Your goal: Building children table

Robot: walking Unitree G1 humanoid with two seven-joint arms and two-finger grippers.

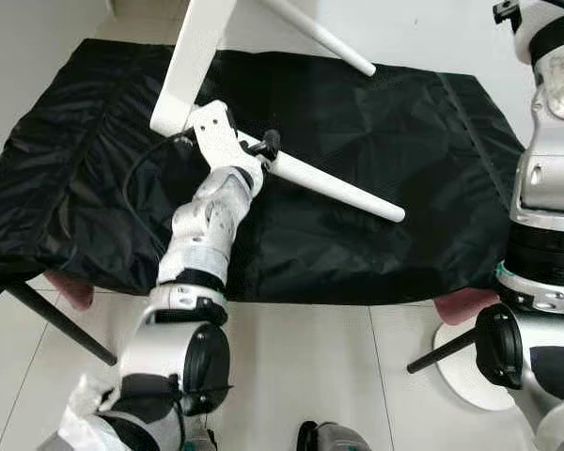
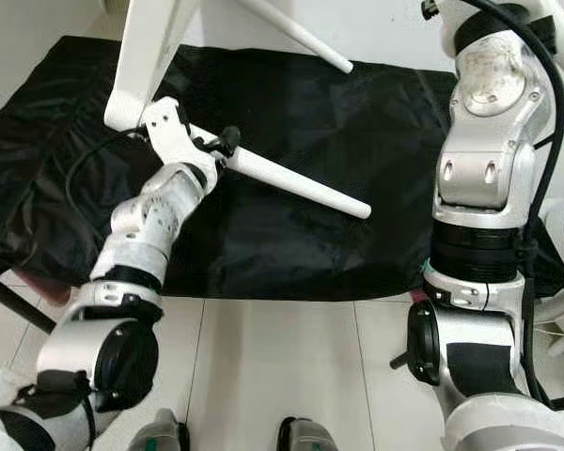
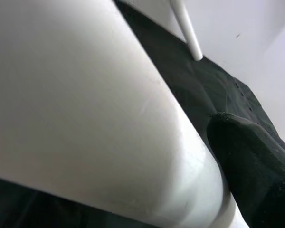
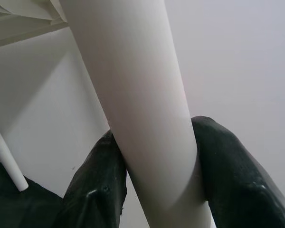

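I'm turning the table over: my left gripper (image 1: 263,150) pinches a white table leg (image 1: 334,186) lying over the black cloth (image 1: 385,113), while my right gripper (image 4: 156,175) clamps another leg (image 4: 133,95). Next, I'd stand the table on its legs.

Both arms are built of silver-grey metal segments joined by glossy black rings and round black joint caps. The left arm (image 1: 202,272) ends in a white angular wrist bracket (image 1: 216,136), with a thin black cable (image 1: 136,174) looping beside it. The right arm (image 2: 489,216) is bulkier, with small oval slots in its silver shell, a black cable (image 2: 536,141) along its side and a thin green ring (image 2: 432,272). The finger pads (image 4: 237,175) are matte black and rounded.
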